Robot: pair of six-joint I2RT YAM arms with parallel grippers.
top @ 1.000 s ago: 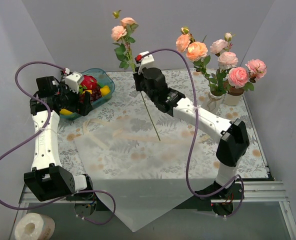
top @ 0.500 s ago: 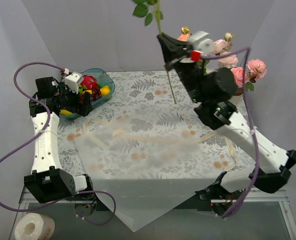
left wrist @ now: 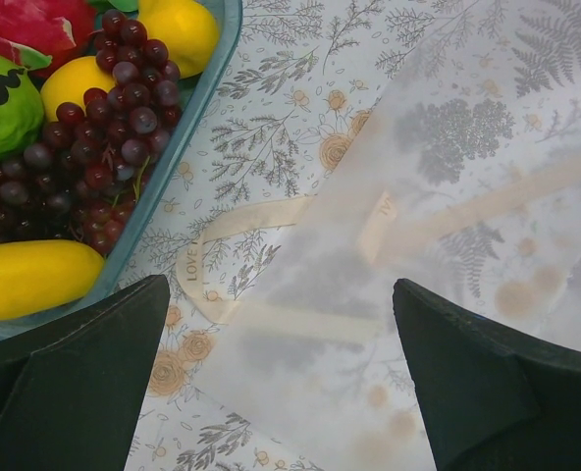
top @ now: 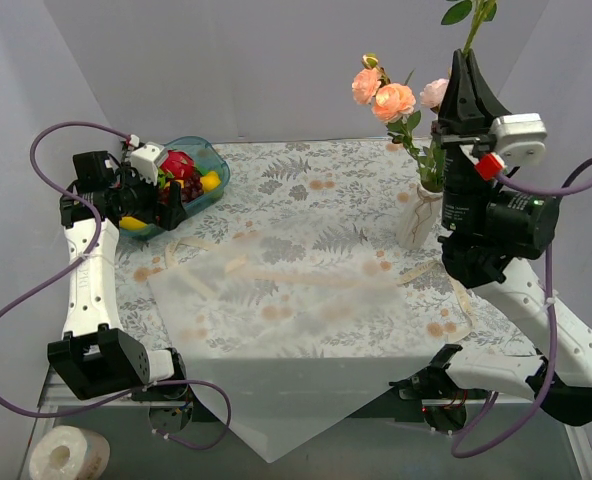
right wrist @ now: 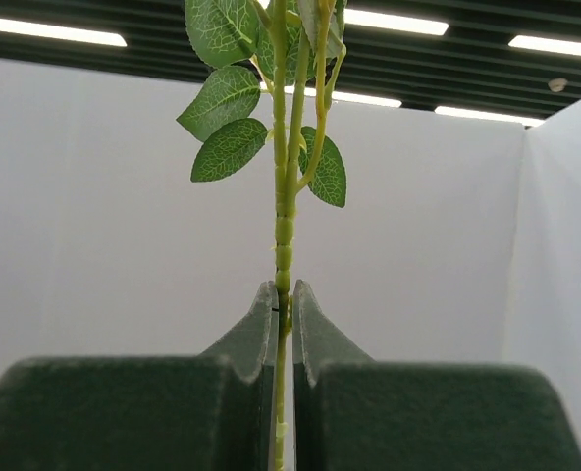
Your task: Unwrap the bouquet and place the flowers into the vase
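Observation:
My right gripper [top: 463,58] is raised at the right and points up, shut on the thin green stem [right wrist: 284,235] of one of the flowers. Its leaves [top: 471,12] reach the top edge of the overhead view, and its bloom is out of view. Just left of that arm stands the white vase [top: 413,218] with peach and pink blooms [top: 391,98] in it. The bouquet's translucent paper [top: 276,320] lies spread flat, with the cream ribbon [left wrist: 271,211] loose and partly under it. My left gripper [left wrist: 281,287] hovers open over the paper's edge, with nothing between its fingers.
A teal bowl of fruit [top: 212,196] sits at the back left, right beside my left gripper [top: 166,200]. A white roll [top: 68,455] lies below the table's near-left corner. Grey walls close in the back and both sides.
My right arm has swung up and to the right with the stem, from the table's middle to beside the vase. The left arm has not moved.

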